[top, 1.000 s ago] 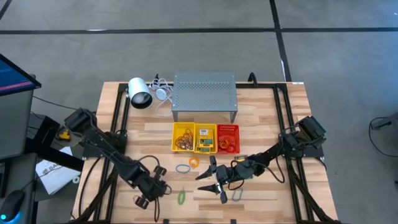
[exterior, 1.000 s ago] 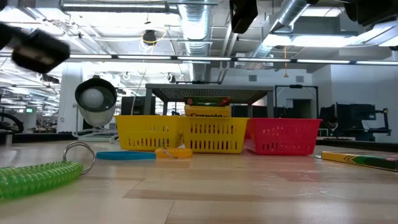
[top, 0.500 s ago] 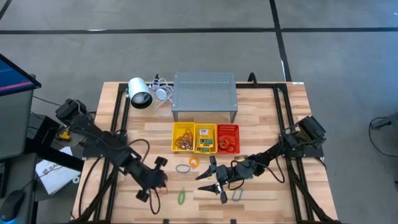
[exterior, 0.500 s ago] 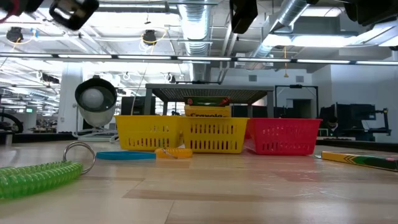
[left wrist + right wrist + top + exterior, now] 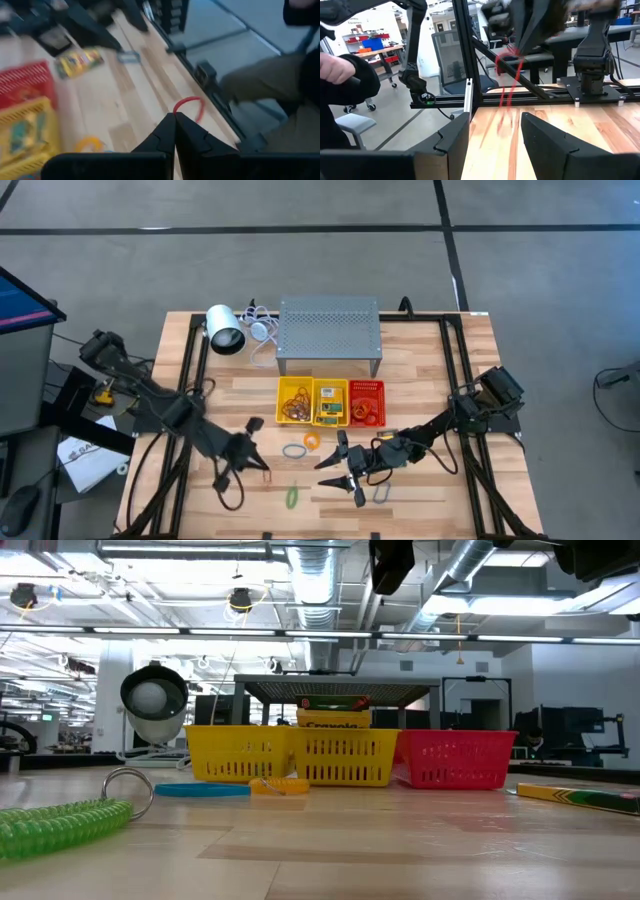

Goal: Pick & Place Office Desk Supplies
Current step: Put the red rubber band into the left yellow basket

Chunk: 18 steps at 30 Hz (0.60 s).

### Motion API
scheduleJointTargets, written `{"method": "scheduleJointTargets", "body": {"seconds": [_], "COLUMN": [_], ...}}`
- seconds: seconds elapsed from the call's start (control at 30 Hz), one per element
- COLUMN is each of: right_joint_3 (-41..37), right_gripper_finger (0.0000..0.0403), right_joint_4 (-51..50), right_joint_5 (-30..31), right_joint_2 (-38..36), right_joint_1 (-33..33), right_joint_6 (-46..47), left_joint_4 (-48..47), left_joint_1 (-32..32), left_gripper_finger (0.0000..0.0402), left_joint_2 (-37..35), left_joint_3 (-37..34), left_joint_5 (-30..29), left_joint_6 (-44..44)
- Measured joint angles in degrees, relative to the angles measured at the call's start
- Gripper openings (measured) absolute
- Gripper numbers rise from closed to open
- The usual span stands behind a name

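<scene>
While right gripper (image 5: 343, 470) waits open — left gripper (image 5: 256, 463) pinches red rubber band (image 5: 190, 106).

Wooden table (image 5: 420, 350) bears baskets (image 5: 330, 402), stand (image 5: 328, 330), lamp (image 5: 224, 330).

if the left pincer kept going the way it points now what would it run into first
Probably nothing on the table soon. The left pincer, shut on a red rubber band, points past the green coil toward the front table edge; depth is hard to judge.

Left gripper (image 5: 262, 470) closed, right gripper (image 5: 341, 476) apart.
</scene>
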Motion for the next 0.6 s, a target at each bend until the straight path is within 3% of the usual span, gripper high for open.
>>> {"method": "scheduleJointTargets", "body": {"seconds": [0.33, 0.6], "right_joint_3": [0.0, 0.0], "right_gripper_finger": [0.0175, 0.0175], "right_joint_4": [0.0, -0.26], "right_joint_5": [0.0, -0.01], "right_joint_2": [0.0, 0.0], "right_joint_1": [0.01, -0.09], "right_joint_6": [-0.22, -0.24], "left_joint_4": [11.67, 19.73], "left_joint_1": [2.89, 6.17], "left_gripper_finger": [0.0, 0.0], "left_joint_2": [-14.58, -20.56], "left_joint_3": [-11.22, -21.37], "left_joint_5": [0.34, 0.4], "left_joint_6": [3.92, 5.32]}}
